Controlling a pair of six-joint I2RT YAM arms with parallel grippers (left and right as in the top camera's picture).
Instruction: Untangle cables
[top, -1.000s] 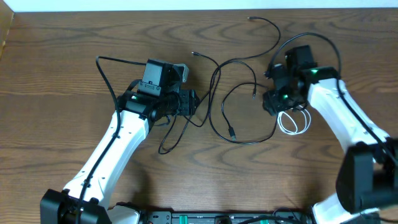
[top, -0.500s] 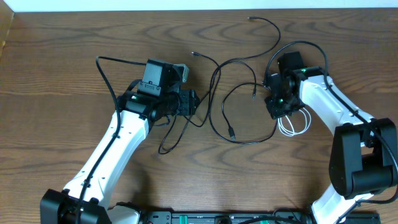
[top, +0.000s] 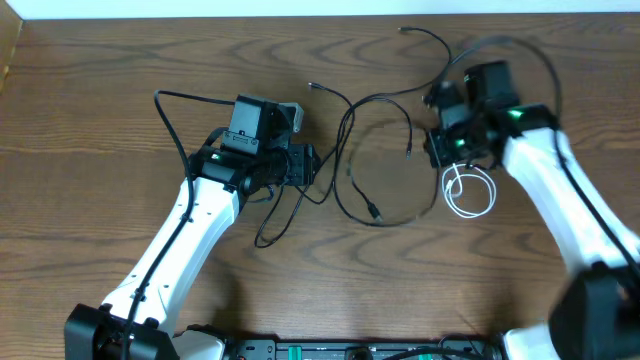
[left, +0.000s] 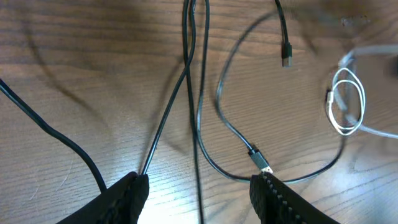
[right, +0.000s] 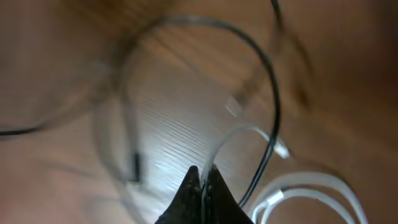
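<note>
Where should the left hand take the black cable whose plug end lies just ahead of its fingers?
Grip the black cable on the short stretch just behind its plug, not the plug itself. That stretch lies flat with bare table either side, while another strand curves close under the plug tip. Bring the open left hand straight down from above, fingers across the cable.

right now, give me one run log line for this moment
left gripper open over black cables | right gripper shut on white cable | cables not yet untangled
</note>
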